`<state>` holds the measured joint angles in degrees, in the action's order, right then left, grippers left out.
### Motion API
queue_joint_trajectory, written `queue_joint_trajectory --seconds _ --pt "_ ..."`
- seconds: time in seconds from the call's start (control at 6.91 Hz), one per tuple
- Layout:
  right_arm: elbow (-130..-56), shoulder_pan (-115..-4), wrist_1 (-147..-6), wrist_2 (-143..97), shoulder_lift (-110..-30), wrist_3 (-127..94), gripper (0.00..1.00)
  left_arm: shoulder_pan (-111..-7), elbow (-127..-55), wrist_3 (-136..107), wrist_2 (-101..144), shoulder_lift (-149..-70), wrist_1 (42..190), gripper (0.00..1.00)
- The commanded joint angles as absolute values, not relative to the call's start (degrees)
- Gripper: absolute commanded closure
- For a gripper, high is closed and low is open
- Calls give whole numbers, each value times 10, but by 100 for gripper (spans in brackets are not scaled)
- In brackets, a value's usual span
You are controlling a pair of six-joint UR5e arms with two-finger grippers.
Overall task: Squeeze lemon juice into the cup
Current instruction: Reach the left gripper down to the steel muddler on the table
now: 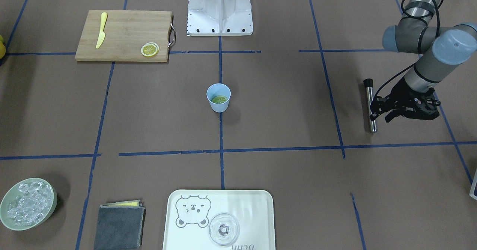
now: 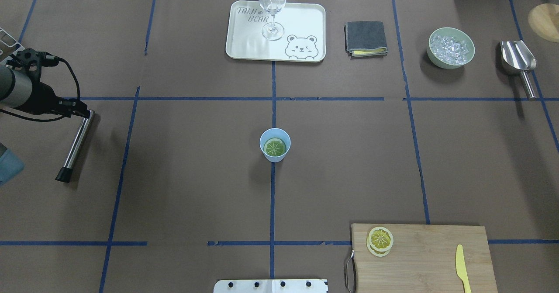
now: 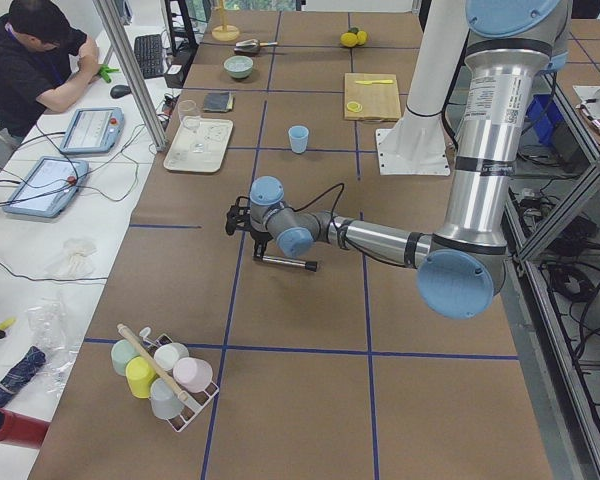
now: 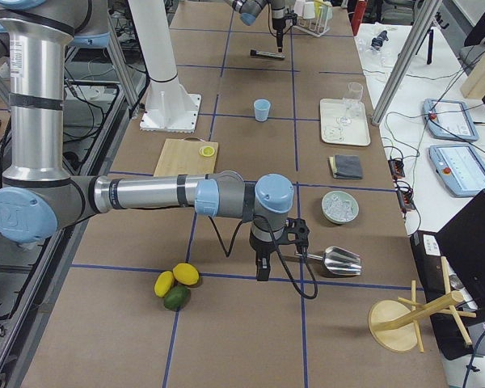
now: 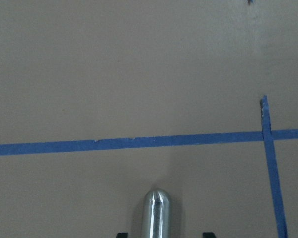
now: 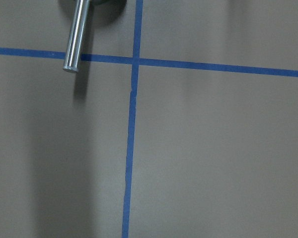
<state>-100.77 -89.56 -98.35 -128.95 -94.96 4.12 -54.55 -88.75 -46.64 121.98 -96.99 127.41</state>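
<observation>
The lemon [image 1: 219,100] slice lies flat inside the cup [image 1: 219,108], which stands upright in the middle of the worktop [image 1: 283,104]. The left end effector [image 1: 379,115] is released: its fingers are just above a metal rod [image 1: 370,101], not touching it. The right end effector [image 4: 261,273] is released too.

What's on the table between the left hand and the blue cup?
Only bare table crossed by a blue tape line, seen in the overhead view. The left hand is by a metal rod; the cup stands mid-table.
</observation>
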Motion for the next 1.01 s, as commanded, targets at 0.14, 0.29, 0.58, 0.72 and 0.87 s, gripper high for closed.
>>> queue_joint_trajectory --seconds 0.14,0.29,0.58,0.72,0.87 --pt "-1005 -896 -983 -1288 -950 41 0 -540 -856 -447 1220 -991 1278 41" --pt "-1005 -896 -983 -1288 -950 41 0 -539 -855 -447 1220 -991 1278 43" --pt "-1005 -896 -983 -1287 -949 39 0 -539 -843 -446 1220 -991 1279 45" --pt "-1005 -896 -983 -1288 -949 38 0 -538 -845 -447 1220 -991 1277 45" --pt "-1004 -896 -983 -1287 -949 38 0 -538 -843 -447 1220 -991 1277 45"
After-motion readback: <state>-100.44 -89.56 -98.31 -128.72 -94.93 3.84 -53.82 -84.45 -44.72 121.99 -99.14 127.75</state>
